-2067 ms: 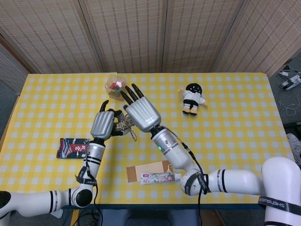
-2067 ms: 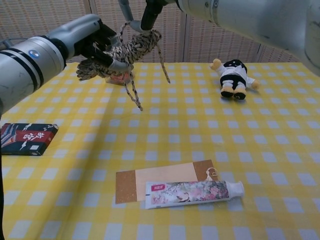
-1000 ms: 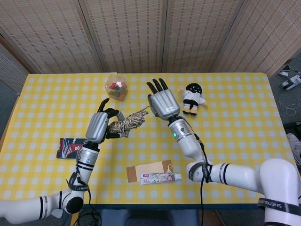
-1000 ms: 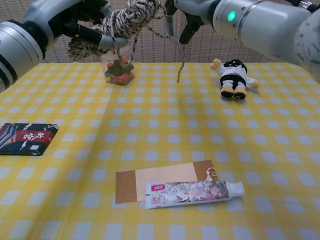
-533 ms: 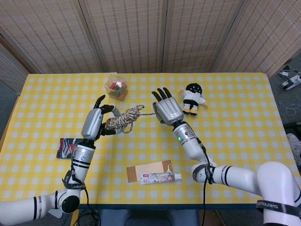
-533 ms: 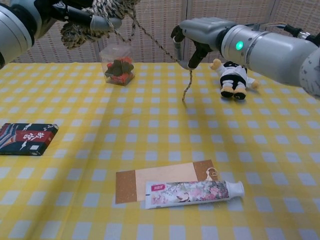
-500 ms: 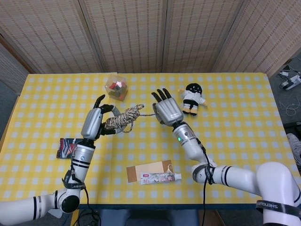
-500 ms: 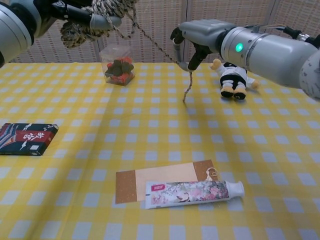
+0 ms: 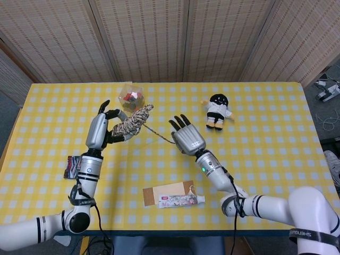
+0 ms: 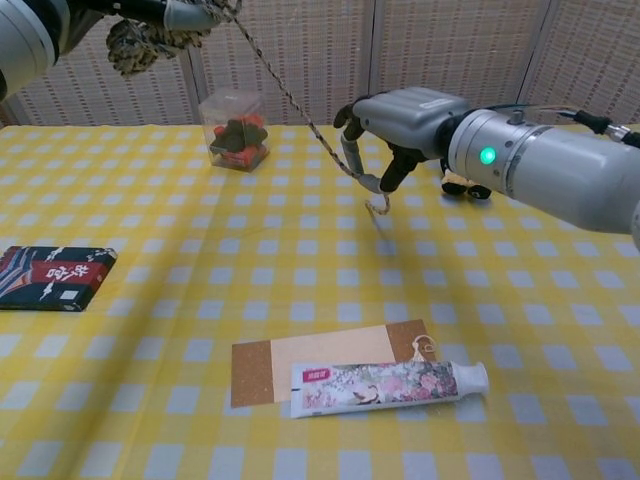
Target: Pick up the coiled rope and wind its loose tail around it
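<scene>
Left robot hand grips the rope coil, now lifted higher; right robot hand pinches the tail, drawn taut, ready for winding.

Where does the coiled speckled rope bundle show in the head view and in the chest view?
Head view: the coiled speckled rope bundle sits left of centre, held up by the left hand.
Chest view: the bundle is at the top left corner, partly cropped.
Shared landmark: the clear plastic box of red pieces.

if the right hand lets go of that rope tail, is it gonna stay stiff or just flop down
Probably flop: the rope tail runs straight only where it spans from the coiled rope to the right hand; its free end curls below. It looks light, and its braided surface probably resists slipping.
</scene>
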